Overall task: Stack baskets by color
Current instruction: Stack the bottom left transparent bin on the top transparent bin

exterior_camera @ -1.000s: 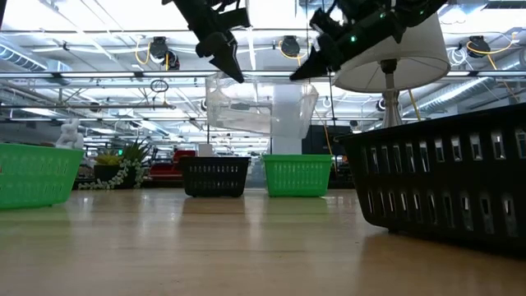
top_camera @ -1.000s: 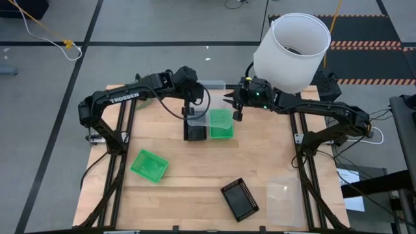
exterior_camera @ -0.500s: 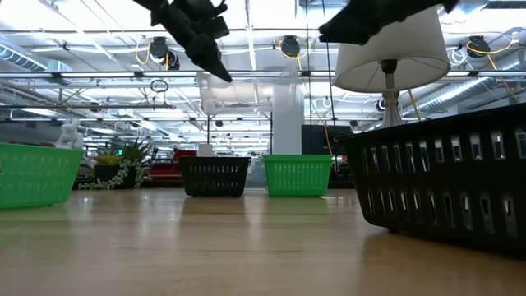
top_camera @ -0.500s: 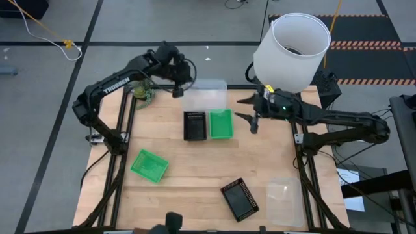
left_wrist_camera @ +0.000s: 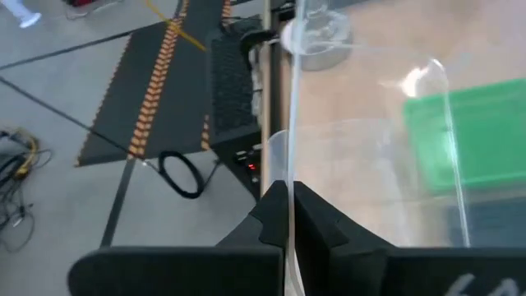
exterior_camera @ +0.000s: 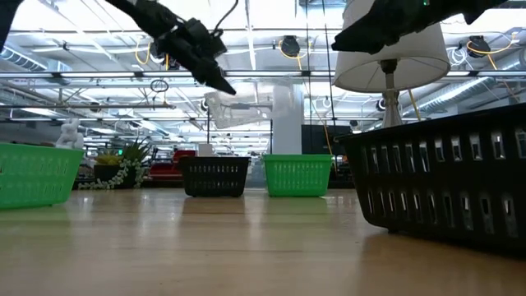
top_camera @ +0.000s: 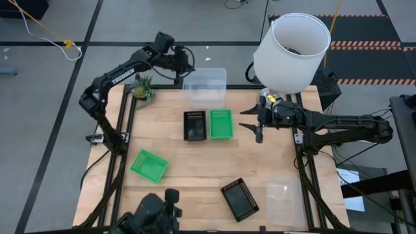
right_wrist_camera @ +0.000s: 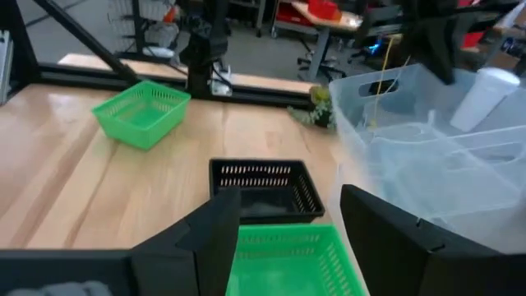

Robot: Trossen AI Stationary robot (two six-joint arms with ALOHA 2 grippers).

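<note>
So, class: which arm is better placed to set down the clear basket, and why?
The left. The left gripper is shut on the clear basket, lifted at the table's far edge. The right gripper hangs open and empty beside the green basket.

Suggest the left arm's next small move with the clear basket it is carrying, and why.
Probably lower the clear see-through plastic basket onto the table's far edge. The left gripper is shut on its wall, holding it airborne, and the open right gripper has let go, hovering beside the green basket.
</note>
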